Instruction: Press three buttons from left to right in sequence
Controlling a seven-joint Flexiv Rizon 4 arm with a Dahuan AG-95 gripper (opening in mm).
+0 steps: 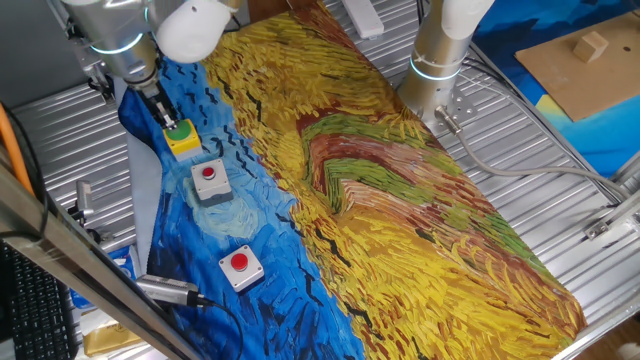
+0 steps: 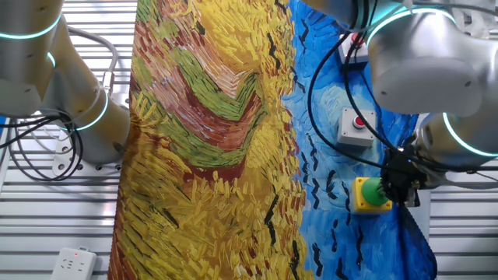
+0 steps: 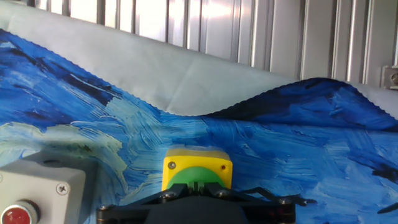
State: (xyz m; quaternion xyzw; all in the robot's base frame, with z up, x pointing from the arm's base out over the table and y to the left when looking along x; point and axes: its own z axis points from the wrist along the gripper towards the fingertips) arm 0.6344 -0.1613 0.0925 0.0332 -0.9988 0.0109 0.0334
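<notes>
The three buttons stand in a row on the blue part of the painted cloth. My gripper [image 1: 168, 122] is down on the green button [image 1: 181, 129], a green cap on a yellow box. In the hand view the fingertips [image 3: 186, 185] are together and rest against the green cap [image 3: 196, 176]; the other fixed view shows the gripper [image 2: 393, 189] at the cap's [image 2: 373, 191] side. The middle red button [image 1: 209, 173] [image 2: 359, 121] on its grey box is apart from the gripper. The last red button [image 1: 240, 263] sits nearest the front.
The painted cloth [image 1: 400, 190] covers the slatted metal table and rises in a fold [image 3: 205, 81] to the left of the green button. A second arm's base [image 1: 440, 50] stands at the back. A wooden board with a block [image 1: 590, 55] lies at the right. A metal cylinder [image 1: 165, 290] lies at the cloth's left edge.
</notes>
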